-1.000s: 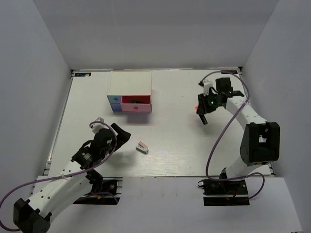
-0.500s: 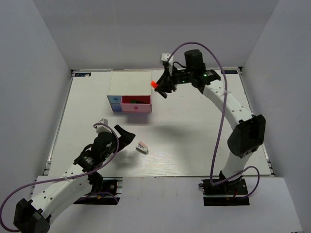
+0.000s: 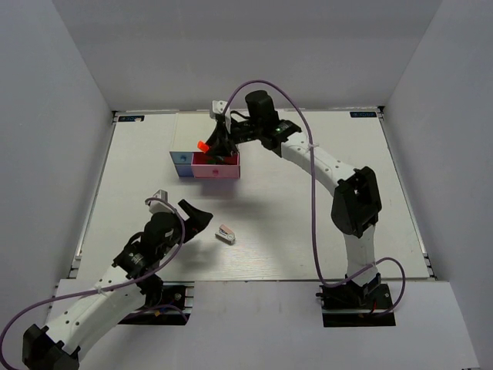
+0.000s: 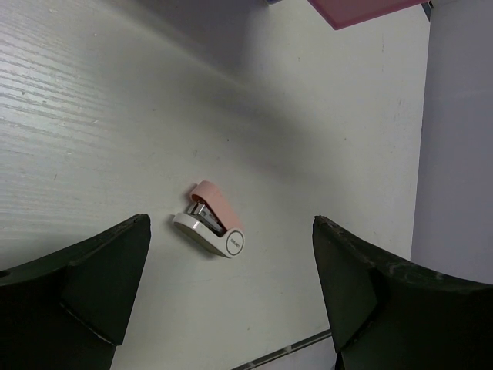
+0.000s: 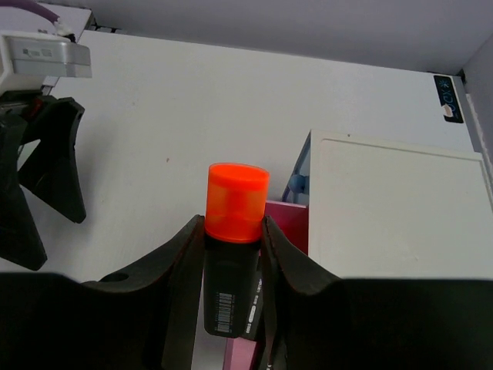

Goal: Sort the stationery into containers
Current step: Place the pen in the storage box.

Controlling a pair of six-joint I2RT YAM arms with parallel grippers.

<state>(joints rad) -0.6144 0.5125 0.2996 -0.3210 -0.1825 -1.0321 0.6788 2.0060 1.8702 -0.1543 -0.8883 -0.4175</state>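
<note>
Well, my right gripper [image 5: 235, 231] was clamped partway shut on the orange highlighter [image 5: 233, 266], poised above the open pink drawer [image 3: 216, 165]. Released off-centre, it could have clipped the rim and rolled onto the table [image 3: 308, 223] (my left gripper [image 4: 231, 258] hung wide open, empty, over the stapler [image 4: 209, 221]).

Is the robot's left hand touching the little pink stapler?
Apart. Left wrist view: the stapler lies between the left gripper's open fingers, bare table on both sides.

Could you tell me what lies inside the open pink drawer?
Of the pink drawer only a strip of interior shows; the right gripper, holding the orange-capped highlighter, hides the rest.
</note>
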